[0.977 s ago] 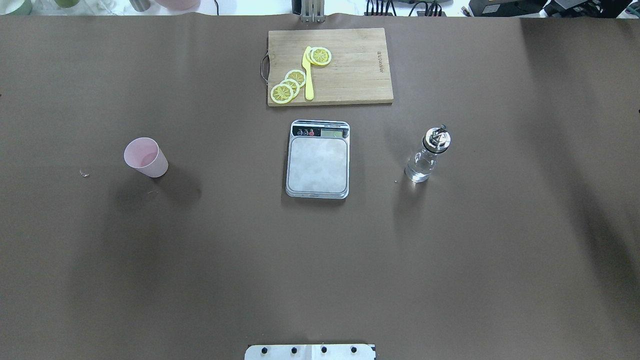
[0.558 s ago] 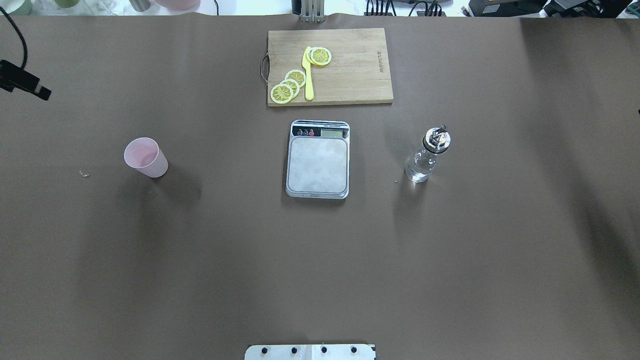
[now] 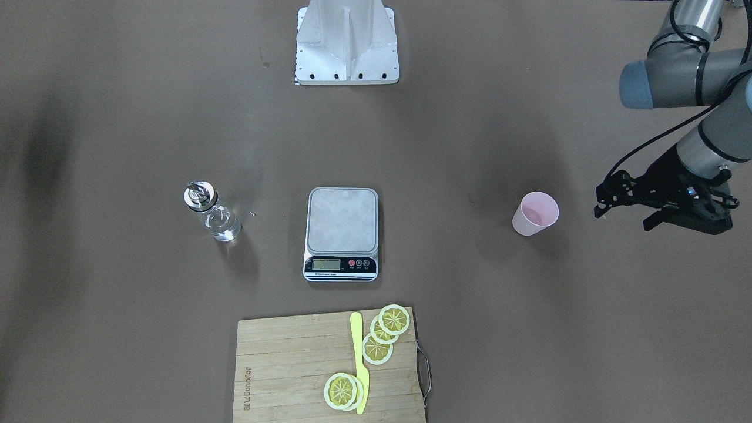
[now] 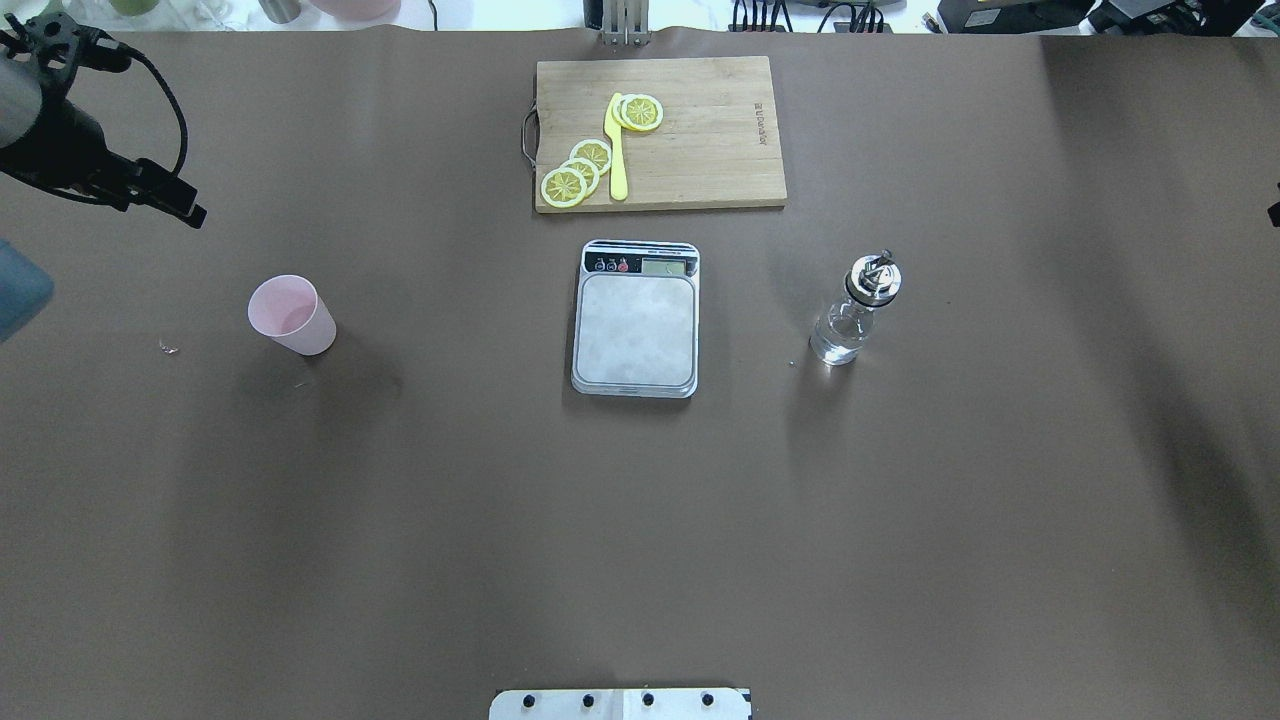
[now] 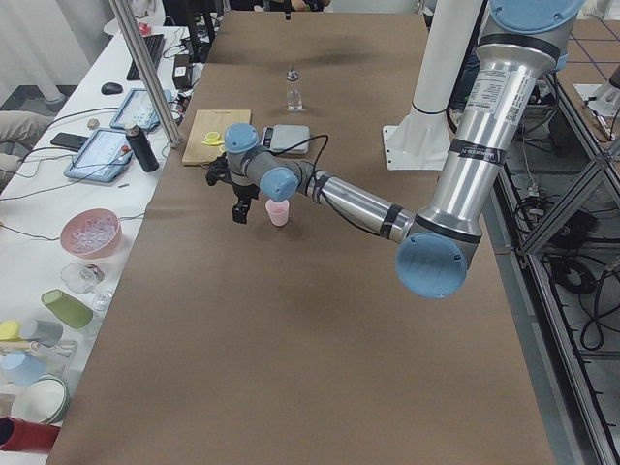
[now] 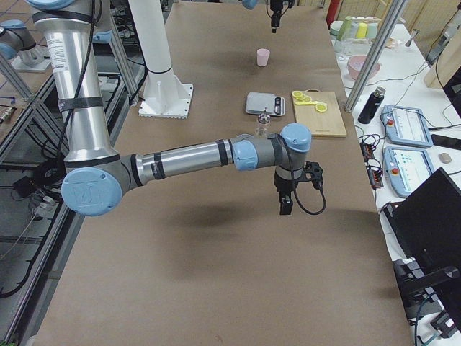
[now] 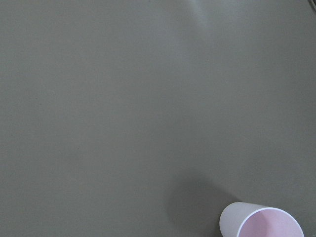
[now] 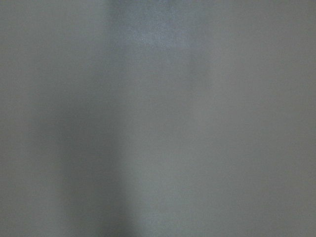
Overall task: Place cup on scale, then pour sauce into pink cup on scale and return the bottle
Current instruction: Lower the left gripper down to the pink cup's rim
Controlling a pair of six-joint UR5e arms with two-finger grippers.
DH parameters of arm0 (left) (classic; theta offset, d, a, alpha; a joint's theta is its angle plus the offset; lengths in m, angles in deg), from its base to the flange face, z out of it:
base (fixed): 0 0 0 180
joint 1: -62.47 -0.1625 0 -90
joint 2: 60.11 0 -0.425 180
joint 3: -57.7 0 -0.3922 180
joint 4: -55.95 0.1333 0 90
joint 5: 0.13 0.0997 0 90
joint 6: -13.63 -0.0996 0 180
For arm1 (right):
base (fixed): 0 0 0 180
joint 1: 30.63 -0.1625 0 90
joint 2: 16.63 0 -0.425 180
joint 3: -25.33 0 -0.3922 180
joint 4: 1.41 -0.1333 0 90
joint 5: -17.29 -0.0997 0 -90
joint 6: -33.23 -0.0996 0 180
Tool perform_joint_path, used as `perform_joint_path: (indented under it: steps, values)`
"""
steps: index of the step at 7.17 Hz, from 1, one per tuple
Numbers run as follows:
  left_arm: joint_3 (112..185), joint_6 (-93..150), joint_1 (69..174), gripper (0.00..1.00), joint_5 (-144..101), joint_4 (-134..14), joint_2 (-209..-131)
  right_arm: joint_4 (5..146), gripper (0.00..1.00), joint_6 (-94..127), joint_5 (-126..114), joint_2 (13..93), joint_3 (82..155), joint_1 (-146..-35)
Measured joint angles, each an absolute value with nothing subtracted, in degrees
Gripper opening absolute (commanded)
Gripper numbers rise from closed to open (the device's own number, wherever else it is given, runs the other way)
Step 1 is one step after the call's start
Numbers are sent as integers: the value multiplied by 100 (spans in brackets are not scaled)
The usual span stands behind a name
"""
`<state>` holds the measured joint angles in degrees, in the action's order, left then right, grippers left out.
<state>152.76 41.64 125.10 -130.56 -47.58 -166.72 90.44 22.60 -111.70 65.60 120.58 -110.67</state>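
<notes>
Brown paper covers the desk (image 4: pixel 640 520), and the pink cup (image 4: pixel 290 315) stands upright on it on the robot's left side, mouth up, well apart from the scale (image 4: pixel 636 330). The scale lies flat at the middle of the desk with its black display strip turned away from the robot. The bottle (image 4: pixel 850 320) stands upright on the robot's right side, also well apart from the scale, with its silver pourer cap on top. The clear sauce (image 4: pixel 838 342) shows through the glass in the lower part of its body. The left tool (image 5: pixel 238 211) hangs over the desk near the cup, pointing down, off to the cup's outer side and not touching it. In the left wrist view only the cup's mouth and part of its side show, at the lower right corner, and no fingers appear. Whether this tool's jaws are apart or together I cannot tell, since the dark fingers merge with the cabling around them. The right tool (image 6: pixel 285 205) hangs pointing down over the desk on the robot's right, beyond the bottle and apart from it. It is clear only in the right side view, so I cannot tell how its jaws stand. The right wrist view gives nothing but blurred brown paper. A wooden board (image 4: pixel 700 130) lies past the scale on the far side from the robot, near it but not touching. The board carries lemon slices (image 4: pixel 580 170) and a yellow knife (image 4: pixel 617 150).
</notes>
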Motion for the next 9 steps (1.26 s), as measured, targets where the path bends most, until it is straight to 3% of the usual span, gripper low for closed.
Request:
perform_joint_path:
  steps: [4, 7, 9]
  values:
    - [15216, 4364, 12079, 97, -13048, -4554, -16771, 9028, 100, 2231, -11140, 6536, 12067, -11062]
    - [15229, 4756, 11898, 72, -13069, -4412, -16826, 8347, 100, 2212, -11125, 6518, 11721, -11031]
    - [15221, 4835, 11836, 62, -13073, -4291, -16858, 8068, 100, 2203, -11163, 6523, 11354, -10946]
